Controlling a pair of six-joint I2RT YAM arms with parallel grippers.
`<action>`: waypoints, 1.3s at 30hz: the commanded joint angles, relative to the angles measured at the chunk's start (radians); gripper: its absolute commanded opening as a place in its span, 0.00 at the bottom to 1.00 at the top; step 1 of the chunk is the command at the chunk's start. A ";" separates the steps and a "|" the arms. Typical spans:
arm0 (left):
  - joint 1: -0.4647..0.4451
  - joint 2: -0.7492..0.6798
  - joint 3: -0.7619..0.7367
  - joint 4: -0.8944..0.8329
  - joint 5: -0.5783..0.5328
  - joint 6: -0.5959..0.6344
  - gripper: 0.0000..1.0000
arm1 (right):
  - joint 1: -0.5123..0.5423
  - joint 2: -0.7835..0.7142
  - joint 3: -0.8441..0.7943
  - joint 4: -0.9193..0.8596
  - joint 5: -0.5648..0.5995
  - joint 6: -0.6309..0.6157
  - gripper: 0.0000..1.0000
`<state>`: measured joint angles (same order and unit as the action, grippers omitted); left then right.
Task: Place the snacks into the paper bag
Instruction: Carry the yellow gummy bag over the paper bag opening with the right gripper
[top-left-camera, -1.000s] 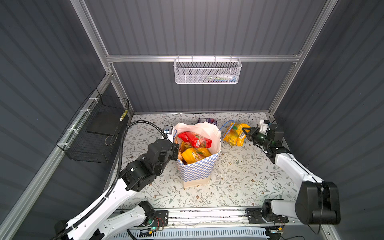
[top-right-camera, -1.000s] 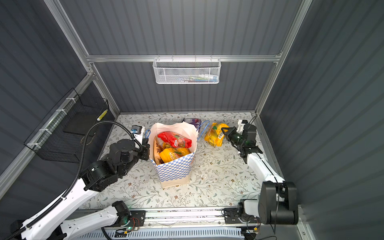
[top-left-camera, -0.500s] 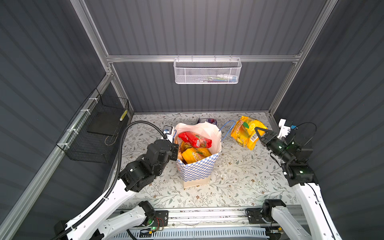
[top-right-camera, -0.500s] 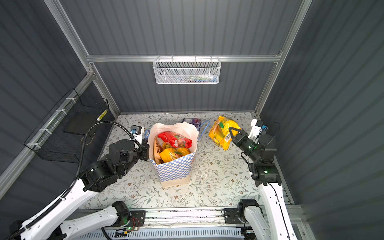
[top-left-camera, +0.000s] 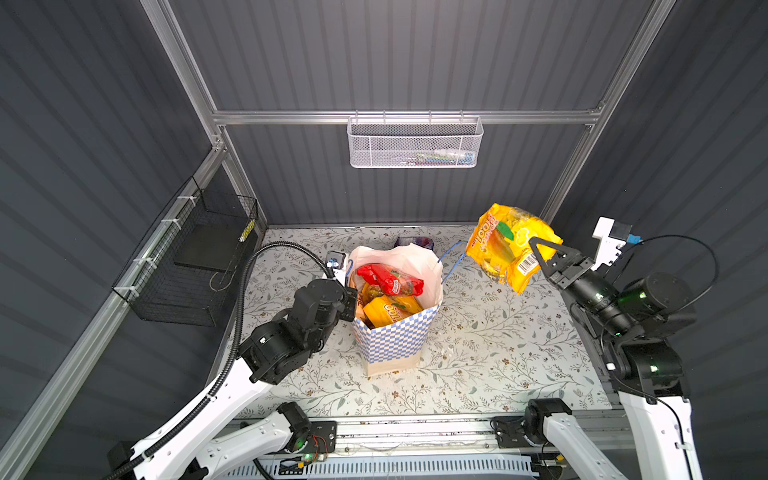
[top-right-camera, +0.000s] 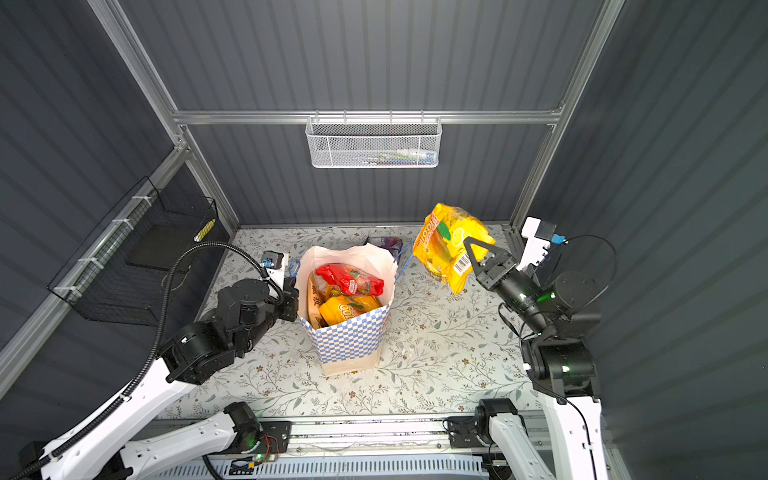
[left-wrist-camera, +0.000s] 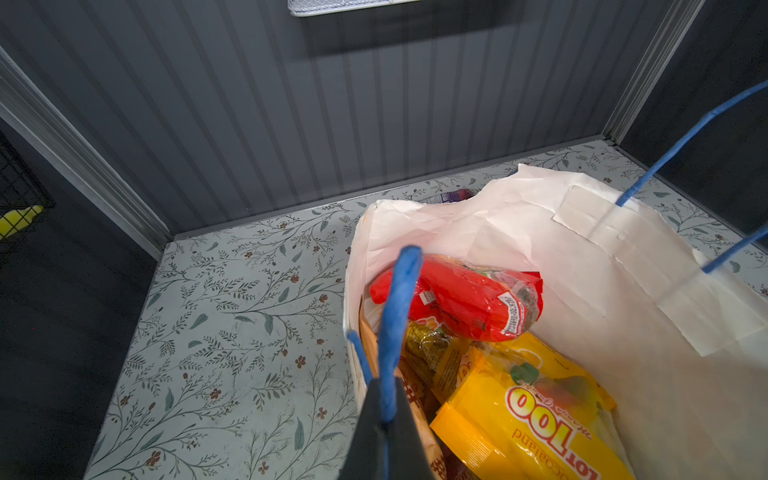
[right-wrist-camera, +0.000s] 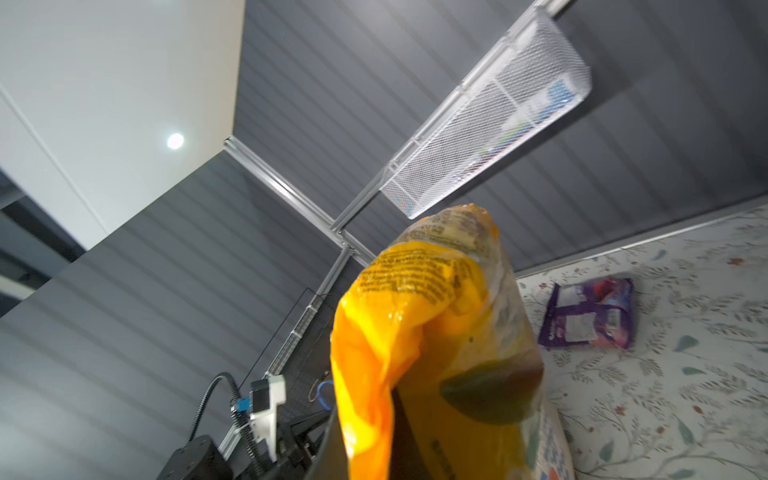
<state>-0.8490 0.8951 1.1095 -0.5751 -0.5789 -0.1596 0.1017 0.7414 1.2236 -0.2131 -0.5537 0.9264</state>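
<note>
The paper bag (top-left-camera: 395, 345) (top-right-camera: 351, 345) stands upright mid-table in both top views, mouth open. Inside lie a red packet (top-left-camera: 390, 280) (left-wrist-camera: 465, 299) and yellow ones (top-left-camera: 388, 309) (left-wrist-camera: 536, 411). My left gripper (top-left-camera: 352, 291) (left-wrist-camera: 388, 399) is at the bag's left rim, shut on its blue cord handle (left-wrist-camera: 399, 316). My right gripper (top-left-camera: 540, 253) (top-right-camera: 473, 253) is shut on a yellow-orange snack packet (top-left-camera: 503, 245) (right-wrist-camera: 424, 324), held in the air to the right of the bag and higher than its mouth. A purple packet (top-left-camera: 413, 241) (right-wrist-camera: 590, 320) lies on the table behind the bag.
A white mesh basket (top-left-camera: 415, 143) hangs on the back wall. A black wire basket (top-left-camera: 195, 266) is fixed to the left wall. The bag's other blue handle (top-left-camera: 451, 259) sticks out to the right. The floral table (top-left-camera: 498, 353) ends at a rail in front.
My right gripper has lifted the yellow-orange packet off the table and raised it well above the surface. The left gripper and the bag have stayed put.
</note>
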 joint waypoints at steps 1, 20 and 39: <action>0.005 -0.001 0.013 0.018 -0.005 0.019 0.00 | 0.127 0.039 0.087 0.047 0.026 -0.075 0.00; 0.004 0.016 0.009 0.021 -0.029 0.030 0.00 | 0.531 0.485 0.217 0.070 -0.085 -0.345 0.00; 0.004 0.022 0.007 0.021 -0.046 0.035 0.00 | 0.635 0.768 0.353 -0.170 -0.163 -0.447 0.00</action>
<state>-0.8490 0.9161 1.1095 -0.5671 -0.6025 -0.1410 0.7265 1.5177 1.5192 -0.3996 -0.6746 0.5133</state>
